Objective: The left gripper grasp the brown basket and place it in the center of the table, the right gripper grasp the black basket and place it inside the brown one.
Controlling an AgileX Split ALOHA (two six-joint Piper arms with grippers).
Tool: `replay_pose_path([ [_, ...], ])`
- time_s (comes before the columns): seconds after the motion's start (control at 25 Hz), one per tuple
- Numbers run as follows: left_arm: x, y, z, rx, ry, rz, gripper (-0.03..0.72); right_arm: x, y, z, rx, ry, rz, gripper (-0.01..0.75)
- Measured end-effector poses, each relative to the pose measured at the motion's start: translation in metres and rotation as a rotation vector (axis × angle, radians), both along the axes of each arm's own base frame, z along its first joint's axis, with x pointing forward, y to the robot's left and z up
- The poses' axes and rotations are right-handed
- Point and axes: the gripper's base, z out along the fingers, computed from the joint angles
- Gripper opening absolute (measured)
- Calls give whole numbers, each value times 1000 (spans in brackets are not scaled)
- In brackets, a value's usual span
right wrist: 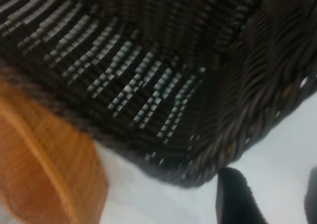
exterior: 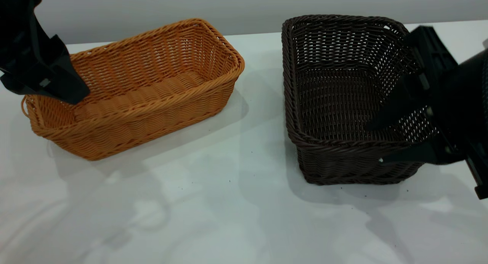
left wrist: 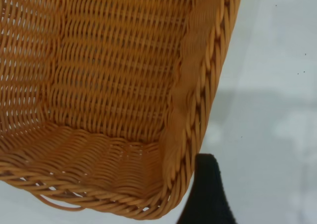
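White table, two baskets on it well apart. Brown basket sits at the left arm's side, long axis slanting from its near-left end up toward the back wall. Black basket sits at the right arm's side, flat on the table.

Left gripper is at the brown basket's left short end, fingers open above that rim; wrist view shows one finger just outside the braided rim, wall beside it. It's not pinching yet. Basket body runs away from the fingers toward table centre.

Right gripper is at the black basket's right end, one finger inside, one outside; not clamped on the wall yet. Outside finger shows beside the corner.

Each arm is nearer its own basket.
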Motion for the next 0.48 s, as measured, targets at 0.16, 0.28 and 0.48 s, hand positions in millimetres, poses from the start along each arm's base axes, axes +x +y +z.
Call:
replay_pose_path([
  [0.16,1,-2,1,-7,-10,-2,470,5,-1,1,-19,-16,-15,309],
  [0.28,-1,-6,0,-7,-10,-19,470,7,-2,1,-34,-29,-23,309],
  [0.48,-2,-9,1,1,-15,-42,470,8,-3,1,-49,-33,-30,309],
])
